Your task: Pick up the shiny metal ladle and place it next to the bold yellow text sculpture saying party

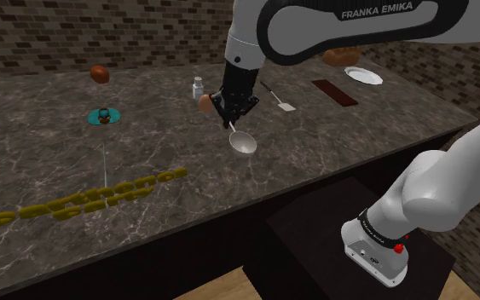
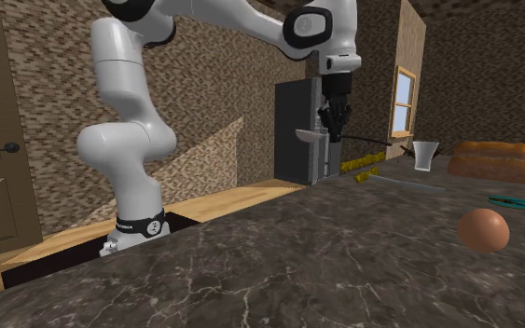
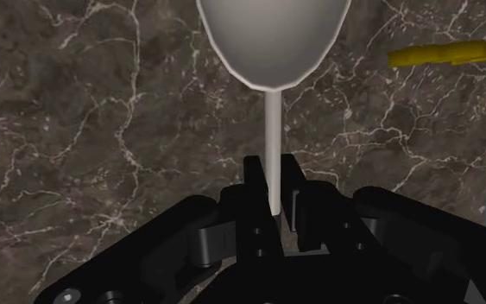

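Grips the ladle [image 3: 271, 34] at the very tip of its thin handle, gripper [image 3: 272, 177] shut on it from both sides. Carries the bowl out ahead of the jaws, over the marble counter [image 1: 315, 170] and seemingly clear of it (end hold likely meant to keep the fingers away from the surface at set-down; expect some droop or swing).

Shoulder view, left to right:
- Finds the yellow text sculpture [image 1: 84, 198] well apart from the jaws, far to their left, nearer the counter's front edge.
- Notes a teal disc [image 1: 104, 117] and a brown ball [image 1: 100, 74] beyond that line, not across it.
- Notes a small bottle [image 1: 198, 87] and an orange-brown lump [image 1: 205, 103] just beside the jaws.
- Puts the spatula [image 1: 280, 100], dark slab [image 1: 334, 92] and white plate [image 1: 363, 75] right of the jaws, off the route.

Judges the path to the sculpture as bare marble.
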`<act>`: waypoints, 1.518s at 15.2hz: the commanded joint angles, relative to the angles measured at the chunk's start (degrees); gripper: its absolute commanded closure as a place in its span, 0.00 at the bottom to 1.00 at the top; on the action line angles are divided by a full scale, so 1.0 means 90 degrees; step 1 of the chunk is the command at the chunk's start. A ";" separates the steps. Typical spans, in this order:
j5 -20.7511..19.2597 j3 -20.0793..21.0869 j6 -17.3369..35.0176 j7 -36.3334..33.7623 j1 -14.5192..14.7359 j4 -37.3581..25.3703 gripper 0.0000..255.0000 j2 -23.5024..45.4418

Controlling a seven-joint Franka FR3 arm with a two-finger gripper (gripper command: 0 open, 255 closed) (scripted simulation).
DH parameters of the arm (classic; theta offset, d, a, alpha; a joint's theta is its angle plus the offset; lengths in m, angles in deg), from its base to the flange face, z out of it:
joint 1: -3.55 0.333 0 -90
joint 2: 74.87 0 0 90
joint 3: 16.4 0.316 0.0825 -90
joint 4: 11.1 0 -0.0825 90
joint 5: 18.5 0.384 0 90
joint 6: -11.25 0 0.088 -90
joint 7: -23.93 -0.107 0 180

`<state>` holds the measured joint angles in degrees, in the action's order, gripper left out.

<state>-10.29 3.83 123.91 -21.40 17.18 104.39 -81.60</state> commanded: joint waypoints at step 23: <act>-0.0565 0.0606 0.1480 -0.1245 0.0506 0.0194 1.00 0.1269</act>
<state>-15.25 9.27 136.50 -32.52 21.69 105.71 -70.47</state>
